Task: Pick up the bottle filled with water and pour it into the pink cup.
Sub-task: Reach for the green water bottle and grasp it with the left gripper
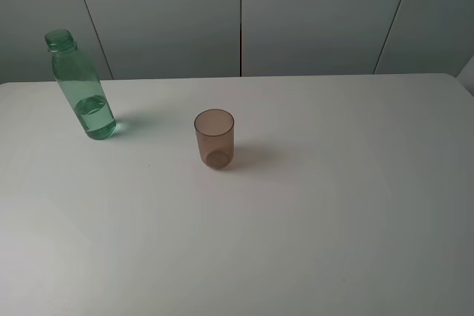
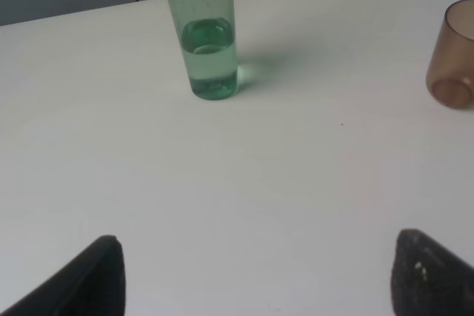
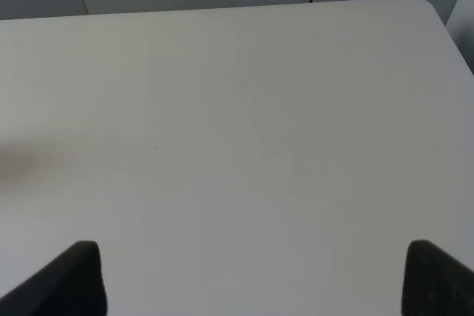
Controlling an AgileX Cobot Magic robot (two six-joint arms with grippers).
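The green translucent bottle (image 1: 81,88) stands upright at the back left of the white table (image 1: 333,212), uncapped, with water in its lower part. It also shows in the left wrist view (image 2: 204,35). The pink cup (image 1: 214,138) stands upright and empty near the table's middle, to the right of the bottle; the left wrist view catches it at the edge (image 2: 454,57). My left gripper (image 2: 255,275) is open and empty, well short of the bottle. My right gripper (image 3: 252,279) is open and empty over bare table. Neither arm shows in the exterior high view.
Grey wall panels (image 1: 241,16) stand behind the table's far edge. The table's far right corner shows in the right wrist view (image 3: 426,5).
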